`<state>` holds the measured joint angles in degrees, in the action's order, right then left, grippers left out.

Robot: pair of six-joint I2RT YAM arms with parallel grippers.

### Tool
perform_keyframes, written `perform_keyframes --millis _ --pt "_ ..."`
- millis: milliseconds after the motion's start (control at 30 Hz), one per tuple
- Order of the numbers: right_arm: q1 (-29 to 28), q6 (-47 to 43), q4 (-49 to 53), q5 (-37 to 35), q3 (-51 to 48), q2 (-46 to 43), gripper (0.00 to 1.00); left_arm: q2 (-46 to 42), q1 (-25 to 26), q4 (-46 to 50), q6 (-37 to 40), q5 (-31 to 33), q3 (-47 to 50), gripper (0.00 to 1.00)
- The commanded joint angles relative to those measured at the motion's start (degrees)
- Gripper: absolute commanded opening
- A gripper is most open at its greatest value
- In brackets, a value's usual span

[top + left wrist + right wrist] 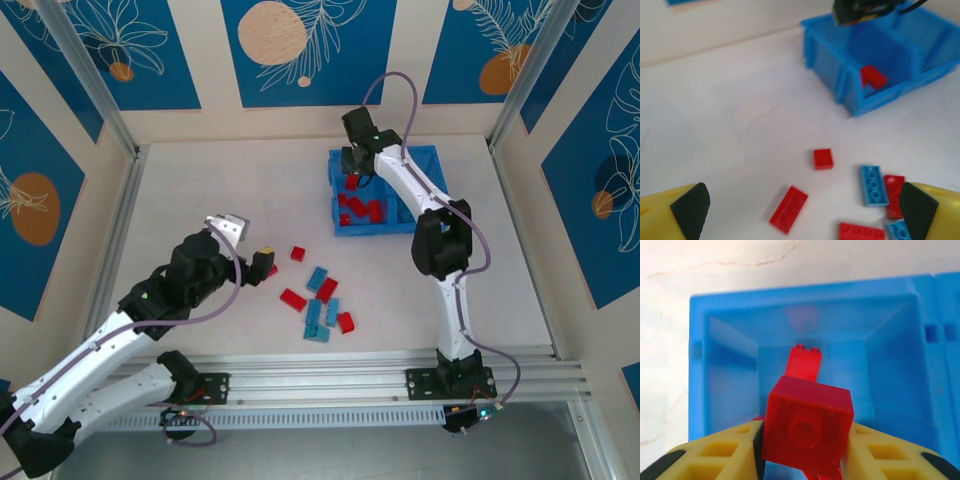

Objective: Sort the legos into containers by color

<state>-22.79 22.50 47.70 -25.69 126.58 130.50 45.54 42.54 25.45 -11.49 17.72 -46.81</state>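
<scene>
Red brick (807, 427) right up against the lens, and the right gripper (805, 442) has a yellow finger touching each flank of it. It looks clamped, though how firm that hold is I cannot tell. From above, the right gripper (352, 175) hangs over the bin (334, 190), which sits toward the far edge of the table (200, 200), right of centre. Below the held piece is the left compartment (730, 365), with more red bricks (358, 210) already on its floor. Right colour, right box.

Over to the left gripper (262, 265), jaws spread wide and holding nothing, poised just left of the loose legos (320, 295) scattered near the middle of the near edge. Its wrist view shows red and light blue pieces jumbled together, some touching.

Now the dangers, as I judge them. Let go from this height and the brick could bounce off those below it and hop the middle wall or the rim. It might also cling to one pad and ride away. On the left, wide jaws closing on that tight cluster could pinch a blue with a red. If both arms head for the bin together, they crowd each other.
</scene>
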Motion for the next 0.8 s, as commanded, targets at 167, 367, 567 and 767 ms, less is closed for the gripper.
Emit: perform_keyframes --millis 167,367,567,767 --pt "-0.2 -1.0 9.1 2.9 8.0 -3.0 0.48 8.1 -0.8 5.2 -8.2 2.1 -2.2 1.0" --pt "-0.5 -0.3 9.7 11.8 -3.4 -17.8 0.48 19.5 -3.5 2.6 -7.2 -5.9 -8.7 0.97" --pt "-1.1 2.2 6.3 25.0 -27.1 -41.6 0.53 35.3 -5.6 1.1 -7.9 -11.9 -16.8 0.83" --pt "-1.4 8.7 4.6 23.1 -48.9 -64.9 0.61 50.8 -5.7 2.8 -6.8 -13.7 -25.1 0.75"
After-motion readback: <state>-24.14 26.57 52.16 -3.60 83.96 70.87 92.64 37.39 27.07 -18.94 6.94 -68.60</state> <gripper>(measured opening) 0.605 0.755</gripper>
